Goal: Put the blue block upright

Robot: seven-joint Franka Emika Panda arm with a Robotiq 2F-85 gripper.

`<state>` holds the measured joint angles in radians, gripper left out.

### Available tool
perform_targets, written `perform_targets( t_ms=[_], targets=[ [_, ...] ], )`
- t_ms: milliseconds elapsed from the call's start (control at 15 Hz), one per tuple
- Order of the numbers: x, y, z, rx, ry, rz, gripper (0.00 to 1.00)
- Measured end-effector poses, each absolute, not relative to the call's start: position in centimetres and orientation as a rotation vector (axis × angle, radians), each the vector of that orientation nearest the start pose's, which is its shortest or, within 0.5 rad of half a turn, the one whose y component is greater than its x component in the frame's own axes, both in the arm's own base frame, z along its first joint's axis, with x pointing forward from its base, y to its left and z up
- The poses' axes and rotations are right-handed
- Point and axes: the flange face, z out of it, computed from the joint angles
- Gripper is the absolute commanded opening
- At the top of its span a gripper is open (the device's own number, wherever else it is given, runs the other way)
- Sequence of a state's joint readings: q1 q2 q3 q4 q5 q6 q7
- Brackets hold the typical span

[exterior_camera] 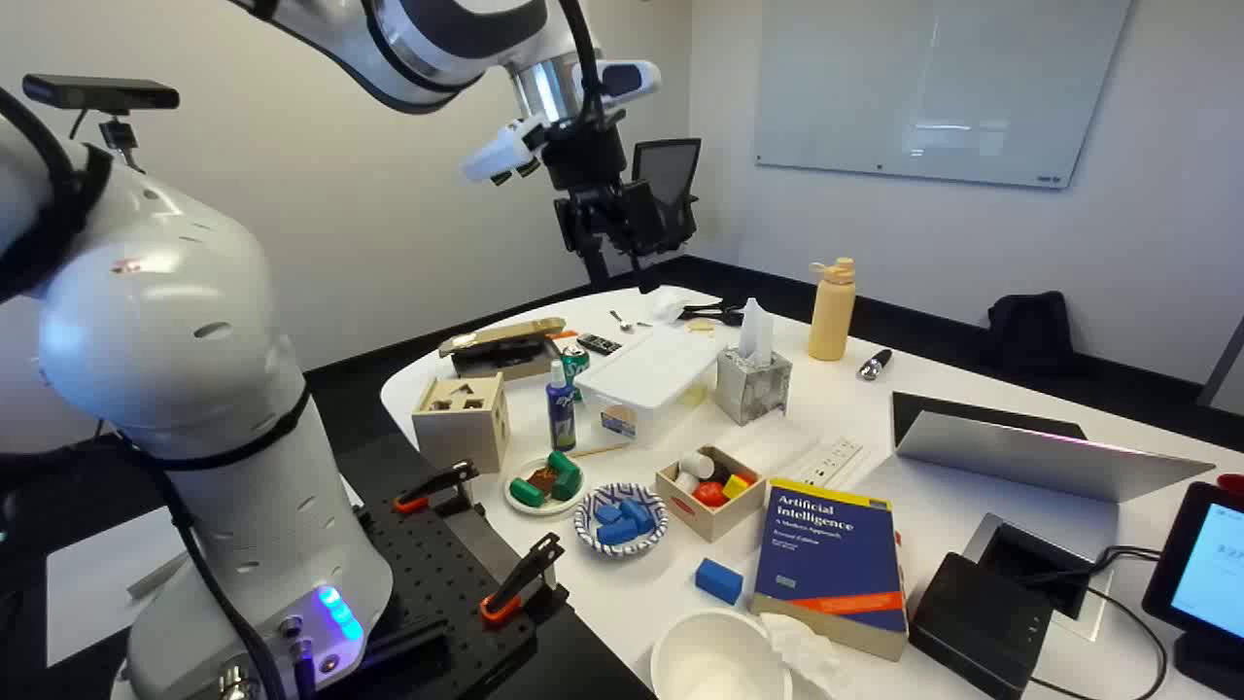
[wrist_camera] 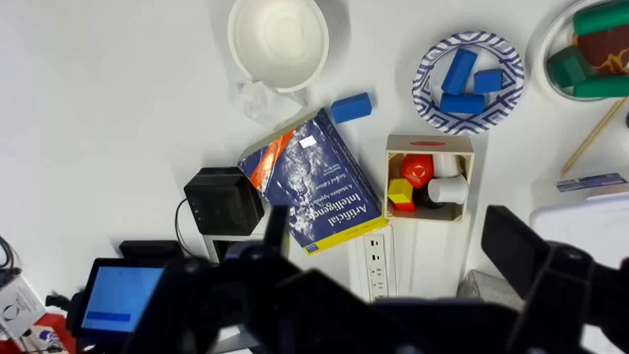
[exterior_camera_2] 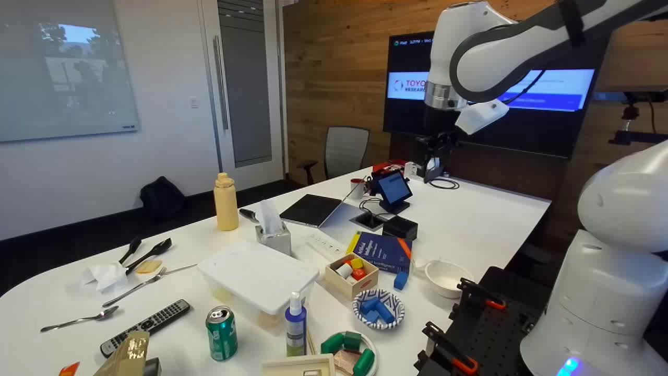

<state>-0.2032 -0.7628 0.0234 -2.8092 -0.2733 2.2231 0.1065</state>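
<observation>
A single blue block (exterior_camera: 718,580) lies on its long side on the white table, close beside the blue book. It also shows in an exterior view (exterior_camera_2: 401,280) and in the wrist view (wrist_camera: 351,108). Several more blue blocks (wrist_camera: 462,103) lie in a blue-and-white patterned bowl (wrist_camera: 423,93), also in both exterior views. My gripper (exterior_camera: 620,274) is high above the table, well away from the single block. In the wrist view its fingers (wrist_camera: 388,226) are wide apart with nothing between them.
The thick book (wrist_camera: 314,182) and a white bowl (wrist_camera: 279,39) with a crumpled wrapper are near the block. A wooden box of toys (wrist_camera: 429,142), a green-block plate (exterior_camera: 513,498), a lidded plastic bin (exterior_camera: 649,365), a tissue box (exterior_camera: 753,387) and a bottle (exterior_camera: 833,311) stand around.
</observation>
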Motion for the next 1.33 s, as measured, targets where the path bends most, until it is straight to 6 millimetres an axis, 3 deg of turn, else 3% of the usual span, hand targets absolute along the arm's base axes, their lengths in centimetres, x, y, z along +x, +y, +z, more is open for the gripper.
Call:
perform_targets(
  t_ms=[267, 600, 867, 1333],
  targets=[
    [32.1, -7.0, 42.1, -3.367, 0.276, -0.259, 1.00],
    [34.6, -10.4, 39.9, -3.299, 0.598, -0.405, 1.00],
    [36.8, -14.8, 34.4, -3.193, 0.904, -0.517, 1.00],
    [38.5, -19.8, 23.0, -3.034, 1.362, -0.331, 1.00]
  ],
)
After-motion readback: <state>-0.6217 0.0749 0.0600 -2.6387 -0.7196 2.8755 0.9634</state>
